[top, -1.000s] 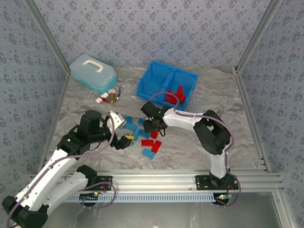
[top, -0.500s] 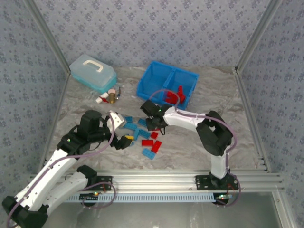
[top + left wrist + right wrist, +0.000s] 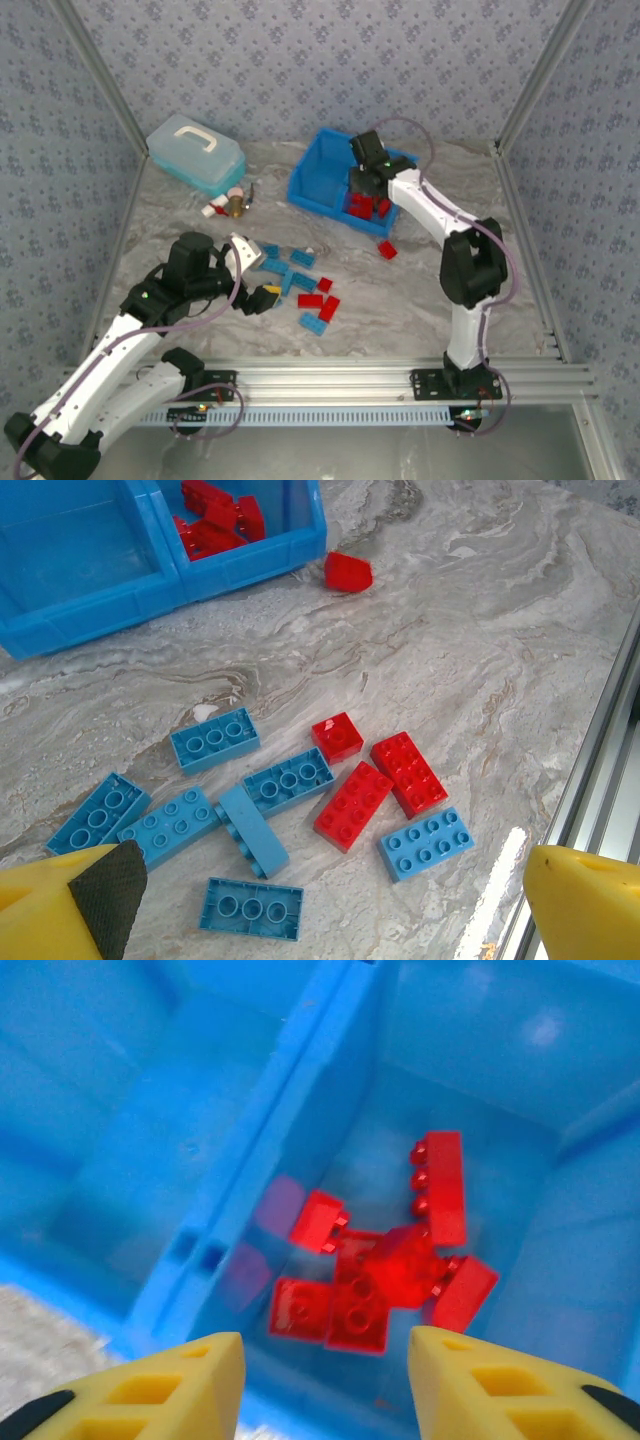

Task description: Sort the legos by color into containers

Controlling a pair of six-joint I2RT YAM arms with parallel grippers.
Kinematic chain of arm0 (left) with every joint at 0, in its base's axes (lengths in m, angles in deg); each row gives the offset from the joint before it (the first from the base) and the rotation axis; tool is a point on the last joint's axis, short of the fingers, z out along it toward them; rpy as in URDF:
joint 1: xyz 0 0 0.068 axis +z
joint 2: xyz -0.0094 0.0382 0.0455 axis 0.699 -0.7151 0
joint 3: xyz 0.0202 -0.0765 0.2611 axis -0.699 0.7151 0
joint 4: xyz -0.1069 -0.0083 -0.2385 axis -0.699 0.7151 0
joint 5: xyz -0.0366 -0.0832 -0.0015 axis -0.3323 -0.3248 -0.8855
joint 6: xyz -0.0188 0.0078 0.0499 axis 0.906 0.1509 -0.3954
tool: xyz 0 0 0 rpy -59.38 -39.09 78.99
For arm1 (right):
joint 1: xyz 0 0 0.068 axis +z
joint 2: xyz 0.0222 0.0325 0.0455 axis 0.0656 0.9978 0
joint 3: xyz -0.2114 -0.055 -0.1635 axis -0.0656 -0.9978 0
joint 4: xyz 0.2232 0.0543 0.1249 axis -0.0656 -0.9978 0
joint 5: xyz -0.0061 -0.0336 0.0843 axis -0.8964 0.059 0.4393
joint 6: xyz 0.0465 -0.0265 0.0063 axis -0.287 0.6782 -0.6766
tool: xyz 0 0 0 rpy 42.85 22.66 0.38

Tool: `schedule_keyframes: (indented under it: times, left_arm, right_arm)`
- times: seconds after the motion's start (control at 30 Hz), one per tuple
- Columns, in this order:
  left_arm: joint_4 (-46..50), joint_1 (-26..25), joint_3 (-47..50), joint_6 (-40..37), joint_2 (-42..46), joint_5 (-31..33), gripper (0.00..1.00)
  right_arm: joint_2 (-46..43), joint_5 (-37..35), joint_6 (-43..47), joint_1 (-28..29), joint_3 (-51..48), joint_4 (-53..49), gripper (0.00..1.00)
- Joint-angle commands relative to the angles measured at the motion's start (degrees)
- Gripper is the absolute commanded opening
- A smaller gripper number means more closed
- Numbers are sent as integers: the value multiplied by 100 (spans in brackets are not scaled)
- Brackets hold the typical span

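Seen from above, a pale blue lidded box [image 3: 195,152] sits at 10 o'clock on the table [image 3: 420,300], with small red-white and brass items [image 3: 228,205] just at its 5 o'clock. The left gripper [image 3: 258,275] hangs at 8 o'clock, its fingers spread wide with nothing between them. Just at its 3 o'clock the loose legos [image 3: 300,285] lie scattered near the table's middle: seven blue bricks [image 3: 288,780] and three red bricks [image 3: 352,805], some touching. The bright blue bin [image 3: 310,190] stands at 12 o'clock; its left compartment [image 3: 322,170] shows bare floor, its right compartment [image 3: 520,1090] holds a heap of red bricks [image 3: 350,1300]. The right gripper [image 3: 325,1390] hovers over that heap, fingers parted and gripping nothing. One stray red brick [image 3: 387,250] lies on the table just at the bin's 5 o'clock corner
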Motion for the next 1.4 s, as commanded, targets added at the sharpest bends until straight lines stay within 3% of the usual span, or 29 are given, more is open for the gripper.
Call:
schedule_keyframes:
  times: [0.0, 0.1, 0.23, 0.3, 0.37, 0.43, 0.53, 0.77, 0.97, 1.13, 1.37]
  left_arm:
    - [-8, 30, 33, 59, 60, 88, 99]
    - [-14, 30, 33, 25, 45, 106, 99]
    - [-6, 42, 33, -11, -1, 129, 99]
    - [-12, 38, 33, -12, -38, 67, 99]
    - [-14, 39, 26, -3, -78, 21, 99]
    - [-15, 39, 16, 1, -95, 6, 99]
    - [-30, 39, 22, 13, -86, -2, 99]
    - [-25, 39, 24, 15, -81, 38, 99]
    - [-39, 46, 28, 11, -104, 24, 99]
    - [-30, 39, 15, 12, -122, 25, 99]
    - [-38, 40, 21, 21, -140, 21, 99]
  right_arm:
    - [250, 194, 345, 103, 200, -493, 54]
    - [-363, 45, 240, 438, -411, -496, 59]
    - [-1858, -699, 78, 963, -2073, -72, 68]
    - [-2523, -758, 29, 878, -2788, -32, 76]
    - [-3170, -663, 453, 655, -3761, 383, 92]
    - [-3524, -224, 750, 260, -4324, 606, 100]
    - [-3505, 356, 496, -260, -4600, 639, 100]
    - [-2910, 1392, 321, -579, -4932, 1503, 100]
    - [-2500, 1492, 633, -780, -5021, 1663, 100]
    - [-2115, 1437, 651, -623, -4828, 1495, 91]
    - [-1689, 1072, 562, -429, -4670, 1488, 68]
